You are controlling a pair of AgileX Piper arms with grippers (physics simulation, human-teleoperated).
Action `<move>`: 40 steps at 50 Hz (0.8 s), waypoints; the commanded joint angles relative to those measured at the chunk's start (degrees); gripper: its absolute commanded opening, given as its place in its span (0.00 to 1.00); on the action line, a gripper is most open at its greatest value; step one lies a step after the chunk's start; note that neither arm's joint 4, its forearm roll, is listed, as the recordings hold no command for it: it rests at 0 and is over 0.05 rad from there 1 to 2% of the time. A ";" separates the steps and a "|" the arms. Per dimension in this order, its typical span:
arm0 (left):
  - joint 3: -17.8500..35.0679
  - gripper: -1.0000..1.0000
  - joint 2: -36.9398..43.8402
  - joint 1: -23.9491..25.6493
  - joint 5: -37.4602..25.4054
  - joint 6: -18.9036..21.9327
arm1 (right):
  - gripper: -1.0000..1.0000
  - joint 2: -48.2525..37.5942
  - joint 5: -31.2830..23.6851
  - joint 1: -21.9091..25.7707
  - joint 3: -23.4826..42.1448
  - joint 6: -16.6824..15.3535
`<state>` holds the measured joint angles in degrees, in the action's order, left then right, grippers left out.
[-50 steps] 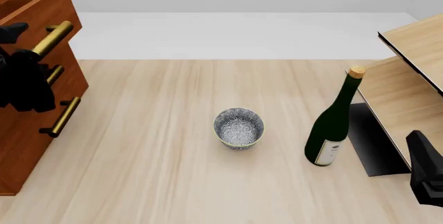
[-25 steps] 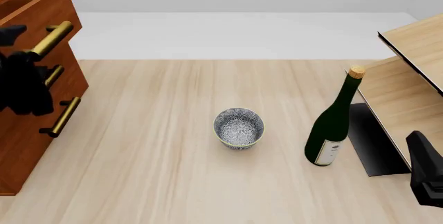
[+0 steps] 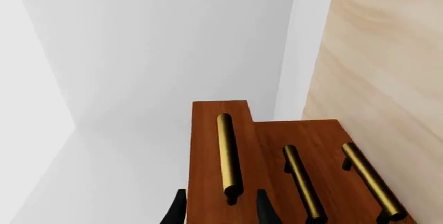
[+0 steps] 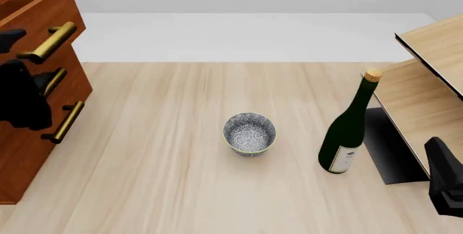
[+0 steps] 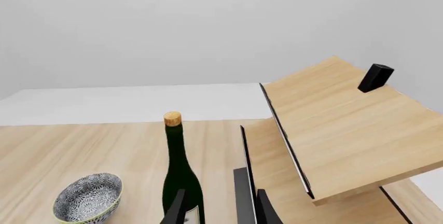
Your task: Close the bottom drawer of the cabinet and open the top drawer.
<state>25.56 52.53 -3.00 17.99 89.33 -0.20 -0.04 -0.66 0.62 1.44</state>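
1. Left gripper (image 3: 220,211): its two dark fingertips stand apart on either side of the near end of the top drawer's brass handle (image 3: 227,154). The fingers straddle the bar; whether they press on it cannot be told. In the front view this gripper (image 4: 18,55) is a dark mass at the cabinet's face.
2. Top drawer (image 4: 36,14): it stands forward of the two drawers below it, so it is partly pulled out. The left wrist view shows its front (image 3: 207,146) stepped out from the rest.
3. Bottom drawer (image 4: 21,158): its front lies level with the middle drawer's front, pushed in, with its handle (image 4: 62,122) showing beside the arm.
4. Cabinet (image 4: 14,190): it stands at the table's left edge, well apart from the other things.
5. Right gripper (image 5: 220,208): its fingertips are parted and hold nothing, pointing toward a green bottle (image 5: 178,175).
6. Bowl (image 4: 250,133): a patterned bowl sits upright near mid-table, to the left of the bottle (image 4: 348,128) and not touching it.
7. Shelf unit (image 4: 426,82): pale wood, at the table's right side just beyond the bottle.
8. Table (image 4: 166,190): light wood, bearing all of the above.
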 commanded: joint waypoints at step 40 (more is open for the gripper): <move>16.11 1.00 -13.17 5.01 -23.77 -12.59 | 1.00 0.14 0.12 0.61 0.25 -0.72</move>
<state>36.77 39.43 0.86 -2.17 79.75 -0.06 0.05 -0.04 0.76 0.80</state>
